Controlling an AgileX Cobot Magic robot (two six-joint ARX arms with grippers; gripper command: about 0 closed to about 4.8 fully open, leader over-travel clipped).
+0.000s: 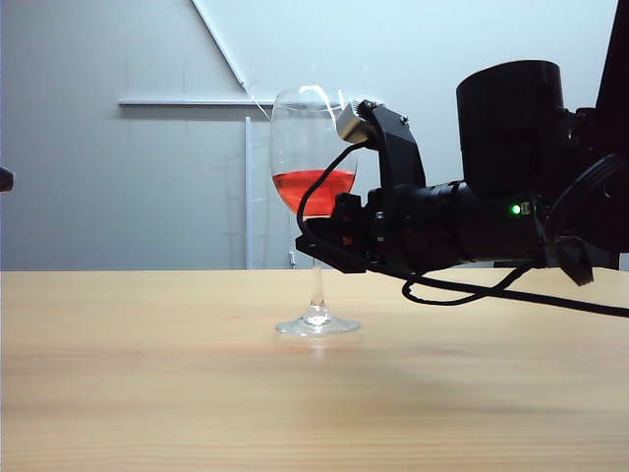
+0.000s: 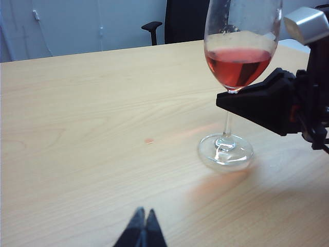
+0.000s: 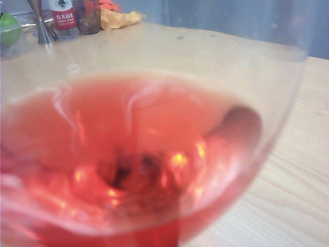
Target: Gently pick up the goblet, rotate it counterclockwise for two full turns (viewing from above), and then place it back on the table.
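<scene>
The goblet (image 1: 314, 147) is a tall clear glass with red liquid (image 2: 237, 64) in its bowl, and it stands upright at mid-table. Its round foot (image 1: 317, 324) is at the surface of the pale wood table (image 1: 147, 393); I cannot tell whether it touches. My right gripper (image 1: 318, 248) reaches in from the right and is shut on the thin stem just under the bowl, its black fingers (image 2: 247, 100) level. In the right wrist view the bowl (image 3: 133, 154) fills the picture and hides the jaws. My left gripper (image 2: 142, 226) is shut and empty, raised above the table well short of the glass.
A labelled bottle (image 3: 64, 18), a green thing (image 3: 9, 28) and a yellow cloth (image 3: 121, 18) sit at the table's far end. A black chair (image 2: 180, 20) stands beyond the edge. A small reddish spot (image 2: 149, 140) marks the wood near the foot.
</scene>
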